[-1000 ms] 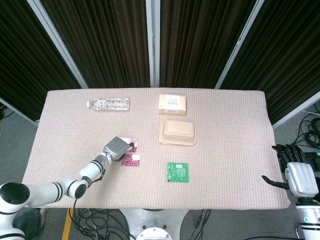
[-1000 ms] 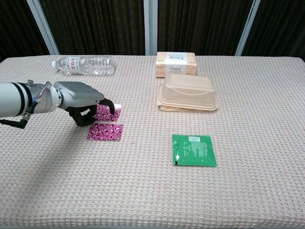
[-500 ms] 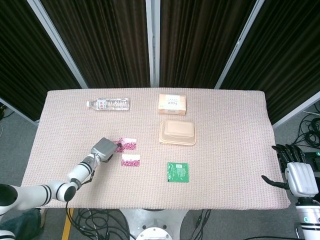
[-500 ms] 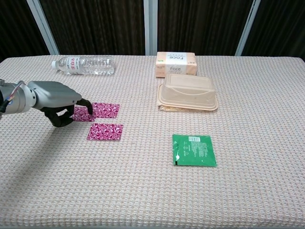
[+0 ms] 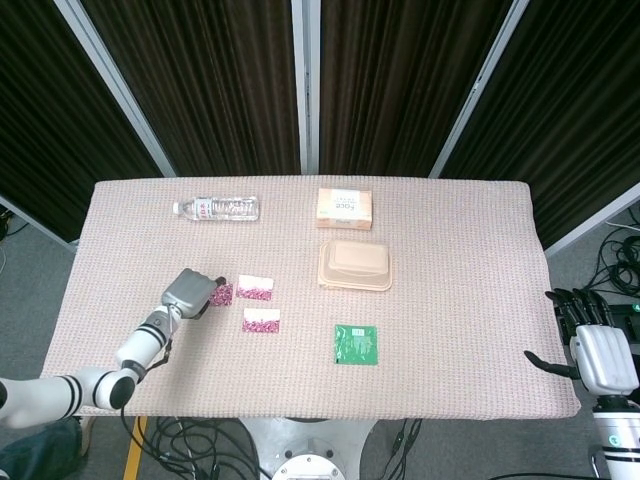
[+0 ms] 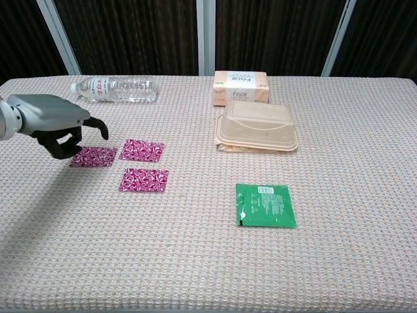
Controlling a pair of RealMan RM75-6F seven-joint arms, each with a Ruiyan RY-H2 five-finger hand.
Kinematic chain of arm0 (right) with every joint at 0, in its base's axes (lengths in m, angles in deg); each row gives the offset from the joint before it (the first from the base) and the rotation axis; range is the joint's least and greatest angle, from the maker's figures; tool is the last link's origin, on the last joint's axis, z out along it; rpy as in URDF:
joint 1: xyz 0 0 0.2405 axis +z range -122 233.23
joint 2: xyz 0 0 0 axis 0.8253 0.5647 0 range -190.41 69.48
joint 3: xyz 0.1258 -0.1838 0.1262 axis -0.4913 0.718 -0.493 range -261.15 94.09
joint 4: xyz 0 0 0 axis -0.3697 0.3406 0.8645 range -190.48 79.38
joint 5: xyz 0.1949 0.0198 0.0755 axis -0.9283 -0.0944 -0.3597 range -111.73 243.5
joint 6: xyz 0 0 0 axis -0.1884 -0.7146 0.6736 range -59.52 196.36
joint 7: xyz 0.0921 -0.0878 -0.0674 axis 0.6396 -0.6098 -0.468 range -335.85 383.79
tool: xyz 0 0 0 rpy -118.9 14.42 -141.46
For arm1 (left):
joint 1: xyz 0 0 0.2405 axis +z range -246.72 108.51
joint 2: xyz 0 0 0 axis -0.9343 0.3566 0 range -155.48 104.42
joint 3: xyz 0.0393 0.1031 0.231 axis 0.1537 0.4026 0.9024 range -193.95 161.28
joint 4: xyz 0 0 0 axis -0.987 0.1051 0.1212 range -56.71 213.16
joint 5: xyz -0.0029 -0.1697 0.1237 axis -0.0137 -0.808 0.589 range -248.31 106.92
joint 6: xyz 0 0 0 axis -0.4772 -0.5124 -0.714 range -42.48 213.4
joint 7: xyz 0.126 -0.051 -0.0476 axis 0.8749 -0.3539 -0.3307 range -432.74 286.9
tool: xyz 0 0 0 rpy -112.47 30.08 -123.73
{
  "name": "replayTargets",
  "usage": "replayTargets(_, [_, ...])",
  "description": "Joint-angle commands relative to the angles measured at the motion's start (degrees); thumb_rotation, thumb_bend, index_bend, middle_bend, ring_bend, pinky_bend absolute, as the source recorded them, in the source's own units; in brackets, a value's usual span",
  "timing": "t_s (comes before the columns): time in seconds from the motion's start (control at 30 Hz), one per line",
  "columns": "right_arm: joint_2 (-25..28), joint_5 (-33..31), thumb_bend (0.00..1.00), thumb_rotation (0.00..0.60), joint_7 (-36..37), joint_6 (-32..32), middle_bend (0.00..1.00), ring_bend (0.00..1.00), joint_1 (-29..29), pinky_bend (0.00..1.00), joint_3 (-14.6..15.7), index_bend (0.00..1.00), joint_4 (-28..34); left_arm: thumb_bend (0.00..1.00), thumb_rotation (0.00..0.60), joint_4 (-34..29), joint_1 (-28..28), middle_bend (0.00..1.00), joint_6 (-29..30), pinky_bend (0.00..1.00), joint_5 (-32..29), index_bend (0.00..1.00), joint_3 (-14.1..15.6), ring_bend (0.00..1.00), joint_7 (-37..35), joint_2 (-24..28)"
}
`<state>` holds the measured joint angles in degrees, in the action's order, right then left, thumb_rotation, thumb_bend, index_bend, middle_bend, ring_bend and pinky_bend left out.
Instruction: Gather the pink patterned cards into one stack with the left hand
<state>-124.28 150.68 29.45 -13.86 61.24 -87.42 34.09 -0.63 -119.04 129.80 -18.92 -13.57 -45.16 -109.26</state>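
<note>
Since a second ago, the left hand (image 6: 57,124) has been sliding toward the left edge of the frame, dragging one magenta packet (image 6: 94,156) off its stack so three patterned squares are now lying on the woven tablecloth (image 6: 195,261). Chest view is showing its curled fingers (image 6: 64,145) hovering over that packet's left end, while only the head view is showing the right hand (image 5: 597,350), idling at lower right with fingers apart, holding nothing. Flat and glossy, the packet is lying left of another packet (image 6: 143,150).

Glossy foil sachets (image 6: 94,156) on rough woven tablecloth (image 6: 339,163)
</note>
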Motion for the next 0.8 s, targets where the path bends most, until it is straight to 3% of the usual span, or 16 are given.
replayTargets(0.03, [0.01,-0.01,0.02,0.468,-0.05,0.13,0.14,0.08,0.11,0.06,-0.05,0.17,0.02,0.52,0.6,1.28,0.32,0.84,1.45,0.93,1.06,0.28,-2.13,0.84,-1.5,-2.11])
replayTargets(0.2, [0.13,-0.07,0.02,0.471,-0.08,0.23,0.14,0.09,0.15,0.06,-0.08,0.17,0.06,0.3,0.6,6.25,-0.76,0.84,-0.1,0.94,-0.36,0.31,-4.75,0.84,-2.65,-7.21])
replayTargets(0.27, [0.18,-0.31,0.02,0.47,-0.04,0.33,0.14,0.09,0.11,0.06,-0.1,0.17,-0.02,0.26,0.6,8.42,-1.36,0.84,-0.68,0.94,-1.04,0.32,-5.48,0.84,-2.34,-9.23])
replayTargets(0.8, [0.14,-1.04,0.02,0.469,0.33,0.96,0.14,0.09,0.16,0.06,-0.19,0.17,-0.43,0.25,0.6,18.43,-3.92,0.85,-4.02,0.94,-8.08,0.38,-8.6,0.84,1.14,-17.38])
